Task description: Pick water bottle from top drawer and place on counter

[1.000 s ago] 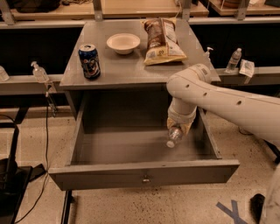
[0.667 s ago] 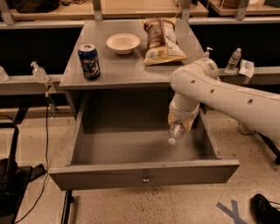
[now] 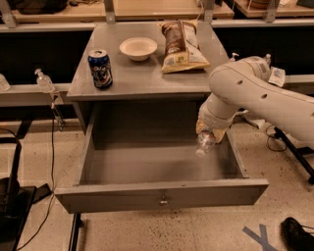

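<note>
The water bottle (image 3: 205, 142) is a small clear bottle with its white cap pointing down and to the left. It hangs tilted above the right side of the open top drawer (image 3: 162, 192). My gripper (image 3: 211, 131) is shut on the bottle's upper end and is visible just below my white wrist. The bottle is lifted off the drawer floor, just inside the right wall and below the counter's front edge. The grey counter (image 3: 142, 76) lies behind and above the drawer.
On the counter stand a blue soda can (image 3: 100, 68), a white bowl (image 3: 138, 48) and a chip bag (image 3: 180, 45). A pump bottle (image 3: 45, 81) sits on the left ledge. A tan wooden shelf (image 3: 157, 7) runs behind. A blue floor mark (image 3: 260, 238) lies at lower right.
The arm has lifted the bottle up from the drawer floor and slightly toward the right wall.
</note>
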Available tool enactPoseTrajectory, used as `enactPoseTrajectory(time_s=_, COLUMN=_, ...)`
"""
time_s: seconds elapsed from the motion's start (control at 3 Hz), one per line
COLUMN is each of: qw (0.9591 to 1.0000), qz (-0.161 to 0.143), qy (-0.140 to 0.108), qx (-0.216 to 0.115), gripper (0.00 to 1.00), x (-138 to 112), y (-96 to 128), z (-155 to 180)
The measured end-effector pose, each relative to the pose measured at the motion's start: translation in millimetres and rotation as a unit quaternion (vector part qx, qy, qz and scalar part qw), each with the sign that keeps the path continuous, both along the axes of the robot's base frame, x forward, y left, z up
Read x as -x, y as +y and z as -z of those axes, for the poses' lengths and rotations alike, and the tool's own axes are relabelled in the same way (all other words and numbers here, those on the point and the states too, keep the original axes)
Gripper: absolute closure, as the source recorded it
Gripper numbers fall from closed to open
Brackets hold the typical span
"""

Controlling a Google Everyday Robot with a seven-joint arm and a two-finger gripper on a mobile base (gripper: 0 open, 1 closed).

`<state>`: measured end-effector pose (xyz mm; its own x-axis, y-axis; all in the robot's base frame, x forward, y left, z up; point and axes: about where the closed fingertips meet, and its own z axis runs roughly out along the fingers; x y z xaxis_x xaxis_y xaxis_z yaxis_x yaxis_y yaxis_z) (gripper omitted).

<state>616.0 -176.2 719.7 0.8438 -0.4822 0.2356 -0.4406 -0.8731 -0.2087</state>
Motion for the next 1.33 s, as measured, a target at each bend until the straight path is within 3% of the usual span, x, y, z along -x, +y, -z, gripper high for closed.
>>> enactPoseTrajectory(time_s=0.67, qw=0.999, qz=-0.02, qy=-0.022, qx=-0.035, gripper=1.0, x=4, y=3, z=-30)
enactPoseTrajectory(time_s=1.0, qw=0.9971, qz=-0.032, qy=-0.028, qx=-0.064, gripper=1.0, x=3, y=5, z=-39)
enactPoseTrajectory(time_s=1.33, qw=0.9941, qz=-0.042, qy=-0.051, qx=-0.086, gripper=1.0, x=0, y=5, z=-66)
